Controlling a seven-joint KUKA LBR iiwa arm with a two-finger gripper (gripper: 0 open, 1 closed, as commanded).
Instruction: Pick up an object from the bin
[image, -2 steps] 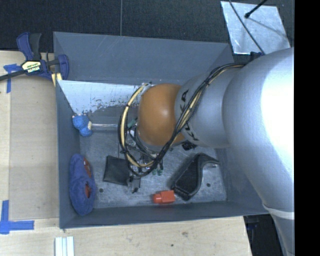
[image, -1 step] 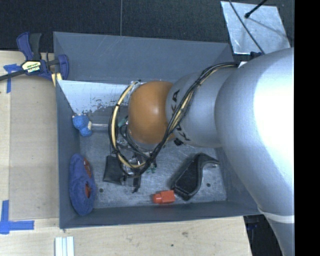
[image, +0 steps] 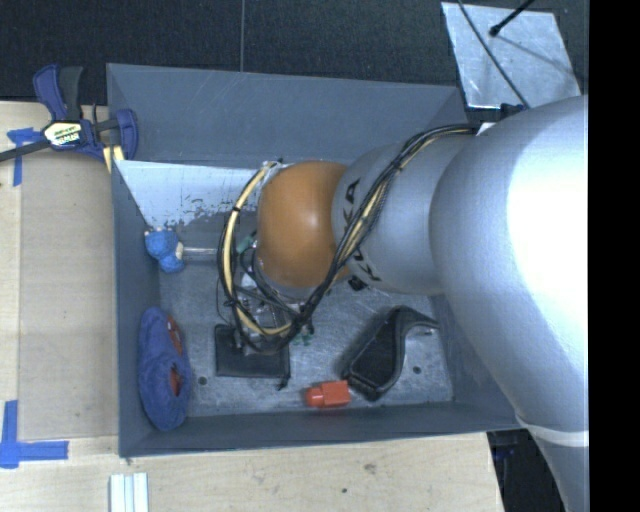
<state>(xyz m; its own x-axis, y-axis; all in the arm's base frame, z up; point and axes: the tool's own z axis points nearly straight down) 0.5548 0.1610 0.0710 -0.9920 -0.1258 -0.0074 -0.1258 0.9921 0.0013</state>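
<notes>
My gripper (image: 258, 322) hangs low over the bin's floor, left of the middle, under the arm's orange cover and cables. Directly beneath it lies a flat black square thing (image: 250, 362), which it touches or nearly touches. A small orange-red block (image: 328, 395) rests just to the right, near the front wall. Left of the gripper, a blue cloth-like pouch with orange spots (image: 163, 368) lies along the left wall.
A black curved shell-like thing (image: 385, 355) lies at the front right, beside the arm. A tool with a blue knob and a grey shaft (image: 168, 250) sits at the back left. The arm covers the bin's right and back.
</notes>
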